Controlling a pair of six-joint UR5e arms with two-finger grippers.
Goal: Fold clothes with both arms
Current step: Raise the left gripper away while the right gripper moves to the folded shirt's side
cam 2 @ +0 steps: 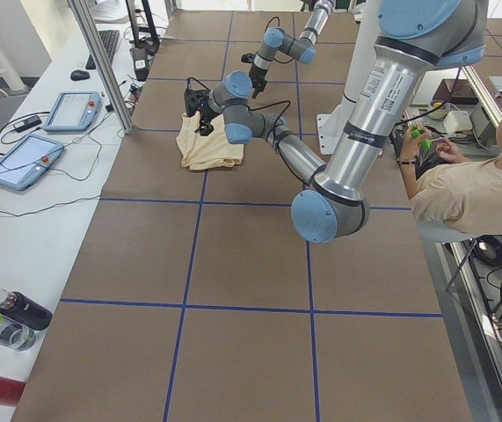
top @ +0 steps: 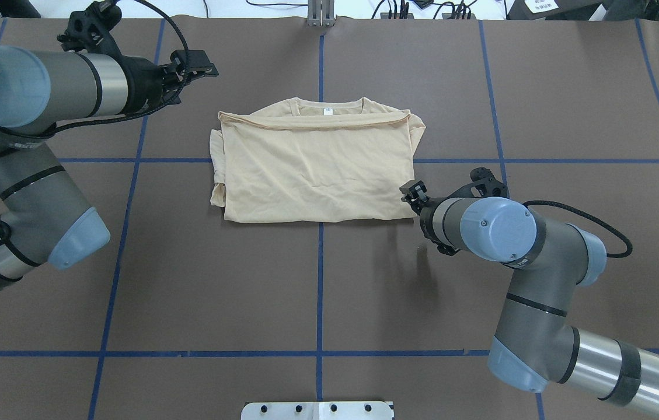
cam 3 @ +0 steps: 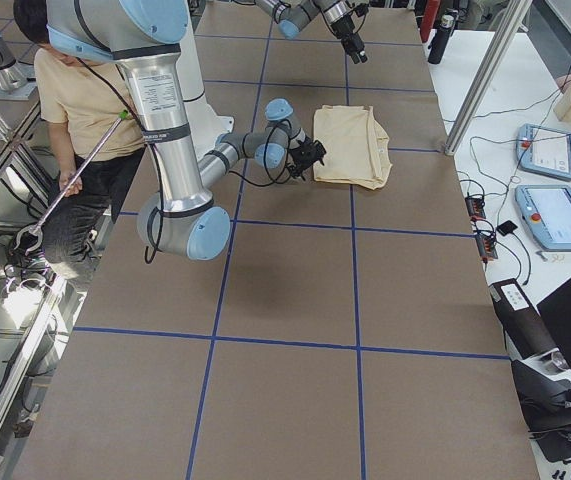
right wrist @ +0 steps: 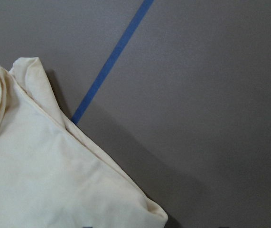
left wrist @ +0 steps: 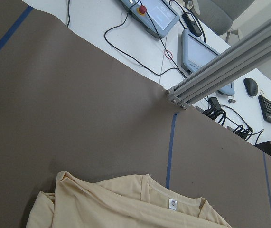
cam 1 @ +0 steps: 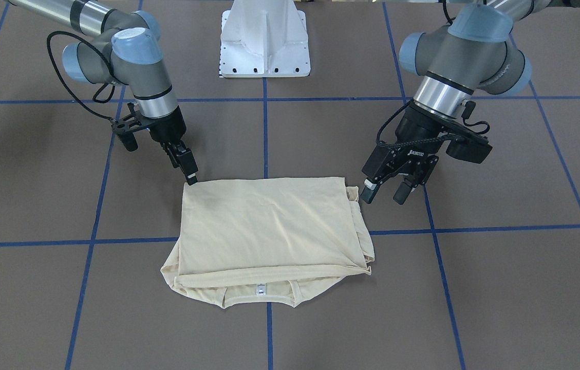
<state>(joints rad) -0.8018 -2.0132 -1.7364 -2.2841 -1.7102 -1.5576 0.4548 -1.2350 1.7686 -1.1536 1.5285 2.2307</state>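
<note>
Two silver-grey jointed arms with light-blue joint caps reach in over a brown table (cam 1: 500,288) marked with blue tape lines (cam 1: 265,139). The left arm (cam 1: 454,67) slants down with its wrist bent. Its black two-finger left gripper (cam 1: 386,191) hangs raised off the table beside the left edge of the cloth, clear of it, with its fingers (cam 1: 369,192) spread wide and nothing between them.

The right arm (cam 1: 135,61) angles down lower. The tip of the black right gripper (cam 1: 189,172) sits at the corner of the cloth nearest the robot on that side. It is seen edge-on, but its fingers are wide open and do not pinch fabric.

Between the two grippers, a pale cream-yellow thin shirt (cam 1: 269,226) lies folded into a rough rectangle at mid-table. Its collar and small white neck label (cam 1: 261,289) point away from the robot.

A white pedestal base (cam 1: 265,46) stands well behind the shirt. Beyond the far edge of the table are grey tablet-like pendants (left wrist: 161,16), cables and a slanted aluminium post (left wrist: 230,57). A seated person (cam 2: 470,193) is beside the robot.
</note>
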